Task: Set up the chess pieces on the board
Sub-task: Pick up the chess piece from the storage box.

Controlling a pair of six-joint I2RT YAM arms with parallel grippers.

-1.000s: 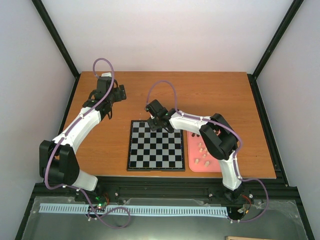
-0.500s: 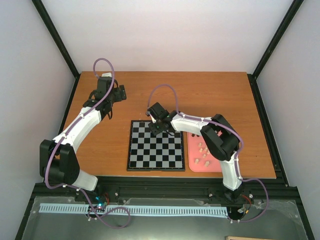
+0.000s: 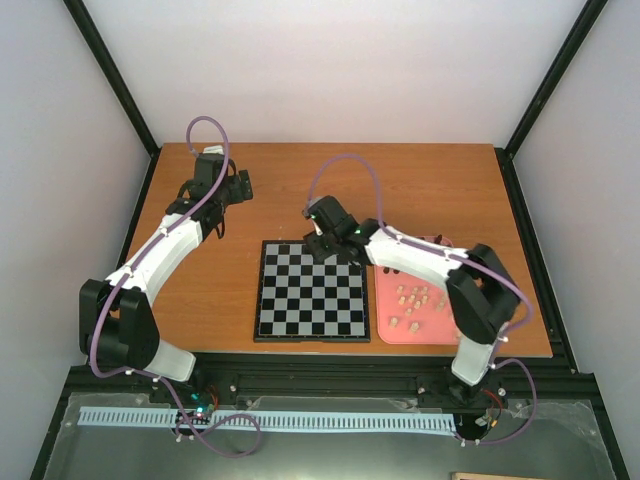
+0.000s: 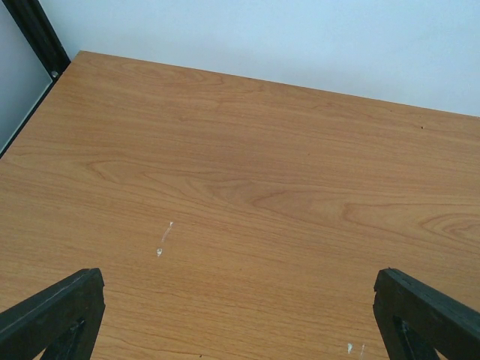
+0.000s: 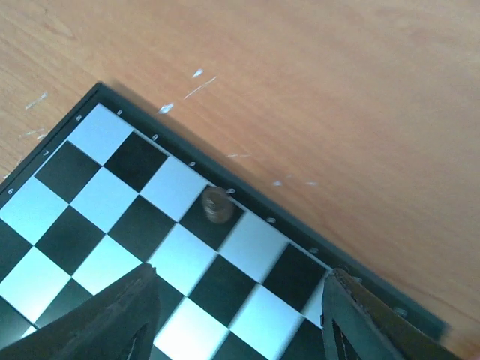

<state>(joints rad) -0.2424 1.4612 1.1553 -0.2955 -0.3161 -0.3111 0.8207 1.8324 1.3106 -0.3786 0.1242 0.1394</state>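
Note:
The black-and-silver checkered board (image 3: 300, 300) lies flat at the table's middle. My right gripper (image 3: 324, 243) hovers over its far edge, jaws open with nothing between them (image 5: 240, 281). In the right wrist view a single dark brown chess piece (image 5: 217, 204) stands free on a dark square in the board's (image 5: 112, 225) far row, beyond the fingertips. Several pale beige pieces (image 3: 412, 298) lie on the pink tray (image 3: 390, 330). My left gripper (image 3: 240, 185) is far off at the table's back left, open over bare wood (image 4: 236, 300).
The pink tray sits right against the board's right side, partly under my right forearm. Black frame posts (image 3: 130, 110) and white walls close in the table's back and sides. Small white marks dot the wood near the board's far edge (image 5: 196, 75).
My right gripper has opened and let go of the dark piece, which now stands on the far row. The right elbow swung right, uncovering the tray. The left arm stayed still.

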